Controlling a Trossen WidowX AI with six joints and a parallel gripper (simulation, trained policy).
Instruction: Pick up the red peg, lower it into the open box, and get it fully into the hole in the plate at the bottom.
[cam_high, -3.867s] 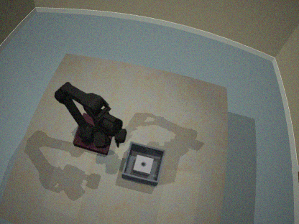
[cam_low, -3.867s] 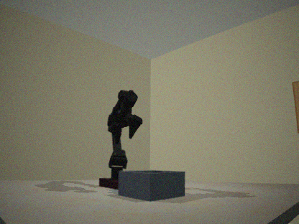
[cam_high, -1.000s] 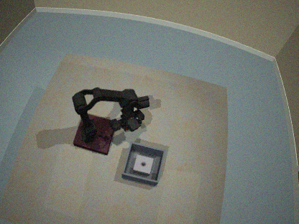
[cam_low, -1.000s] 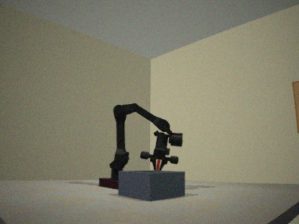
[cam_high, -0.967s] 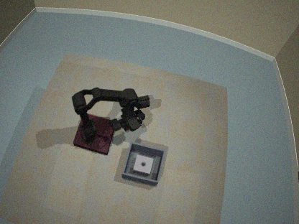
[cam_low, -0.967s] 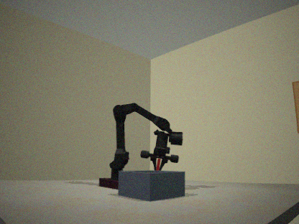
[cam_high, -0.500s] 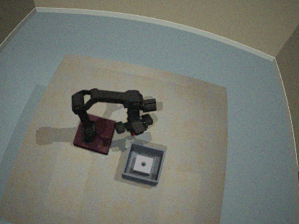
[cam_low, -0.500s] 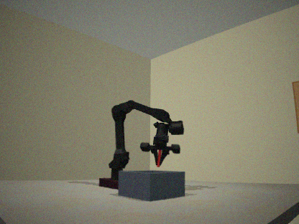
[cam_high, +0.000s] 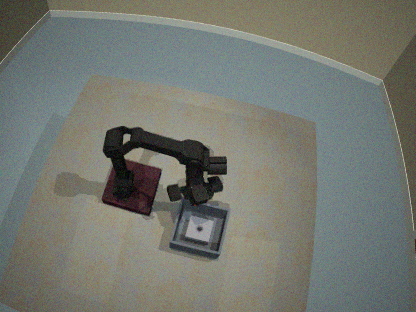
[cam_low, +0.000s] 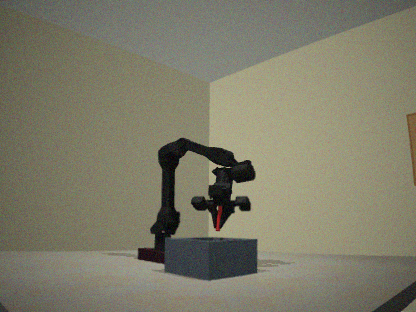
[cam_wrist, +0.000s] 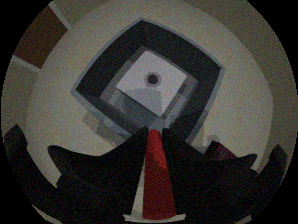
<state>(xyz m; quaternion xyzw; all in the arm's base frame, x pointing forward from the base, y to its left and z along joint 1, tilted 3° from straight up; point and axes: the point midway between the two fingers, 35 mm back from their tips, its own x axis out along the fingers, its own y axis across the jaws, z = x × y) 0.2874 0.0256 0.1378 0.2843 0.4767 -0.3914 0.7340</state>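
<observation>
Fingers (cam_low: 218, 226) nearly closed, gripping red peg (cam_low: 219, 218) (cam_wrist: 158, 175), slightly tilted, above open box (cam_high: 195, 252) (cam_low: 210, 257) (cam_wrist: 212, 97). In wrist view, plate hole (cam_wrist: 152, 79) lies at twelve o'clock from peg; peg is outside it.

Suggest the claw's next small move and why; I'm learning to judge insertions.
Probably shift the claw farther over the open blue-grey box before lowering: the slim red peg is gripped above it, but the white square plate's dark hole lies ahead.
</observation>
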